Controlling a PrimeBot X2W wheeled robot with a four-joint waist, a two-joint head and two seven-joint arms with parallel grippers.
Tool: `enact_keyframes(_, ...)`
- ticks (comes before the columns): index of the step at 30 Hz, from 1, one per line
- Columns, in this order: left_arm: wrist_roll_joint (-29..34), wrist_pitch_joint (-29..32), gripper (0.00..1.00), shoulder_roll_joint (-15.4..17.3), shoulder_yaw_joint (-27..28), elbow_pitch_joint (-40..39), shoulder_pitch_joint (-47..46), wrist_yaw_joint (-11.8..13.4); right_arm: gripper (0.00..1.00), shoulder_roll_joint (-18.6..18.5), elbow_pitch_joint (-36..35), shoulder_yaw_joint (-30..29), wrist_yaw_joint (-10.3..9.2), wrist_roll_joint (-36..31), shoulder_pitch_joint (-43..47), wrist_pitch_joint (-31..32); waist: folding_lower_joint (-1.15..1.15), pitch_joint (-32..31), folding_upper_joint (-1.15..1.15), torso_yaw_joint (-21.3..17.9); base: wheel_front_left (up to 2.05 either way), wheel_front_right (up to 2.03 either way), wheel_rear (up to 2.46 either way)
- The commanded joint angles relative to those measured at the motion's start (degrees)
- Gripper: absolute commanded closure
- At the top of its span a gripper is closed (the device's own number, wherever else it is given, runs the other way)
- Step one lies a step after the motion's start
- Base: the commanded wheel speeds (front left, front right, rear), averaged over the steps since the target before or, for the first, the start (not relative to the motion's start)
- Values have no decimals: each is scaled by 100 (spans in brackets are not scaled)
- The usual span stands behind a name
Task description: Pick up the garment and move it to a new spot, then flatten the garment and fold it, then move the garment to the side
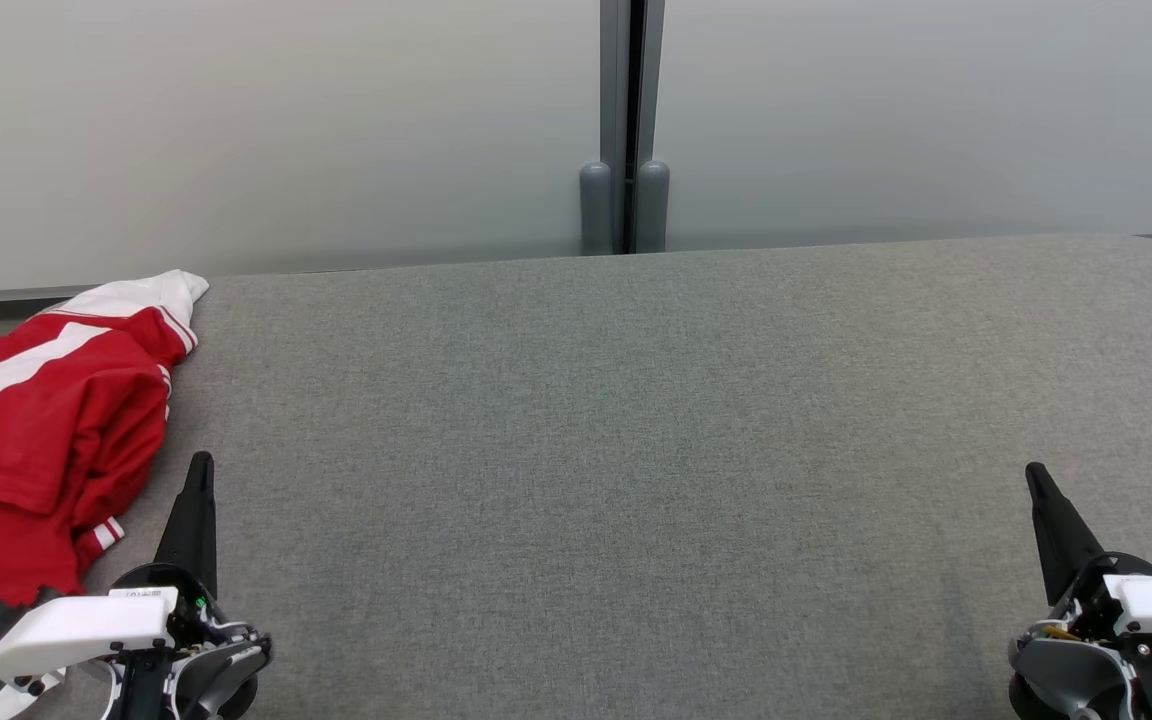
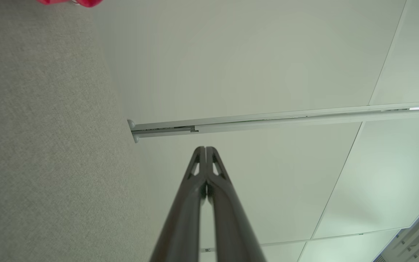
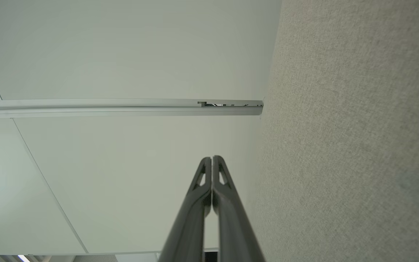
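While the garment (image 1: 46, 420) lies bunched at the table's (image 1: 636, 450) left edge, we note both grippers (image 1: 201, 470) (image 1: 1036, 478) closed, empty; we recommend the left opens, pinching an upper fold.

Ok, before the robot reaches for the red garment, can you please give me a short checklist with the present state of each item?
1. Crumpled red-and-white fabric garment found, at the left end of the grey cloth-covered table: ok.
2. Left hand near the garment: ok, beside it.
3. Left hand open for grasping: not ok, shut.
4. Right hand empty: ok, shut on nothing.
5. Room mid-table for the new spot: ok.
6. Garment's full extent: cannot tell, cut by the picture's edge.
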Motion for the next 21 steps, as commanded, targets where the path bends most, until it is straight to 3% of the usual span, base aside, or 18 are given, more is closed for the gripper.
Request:
enact_keyframes(1,-8,15,100,32,21,-16,-65,-20,100,-25,12,-1,2,14,-24,13,0,0,0,0,0,0,0)
enact_keyframes(21,-7,15,100,32,21,-16,-65,-20,100,-25,12,-1,2,14,-24,13,0,0,0,0,0,0,0)
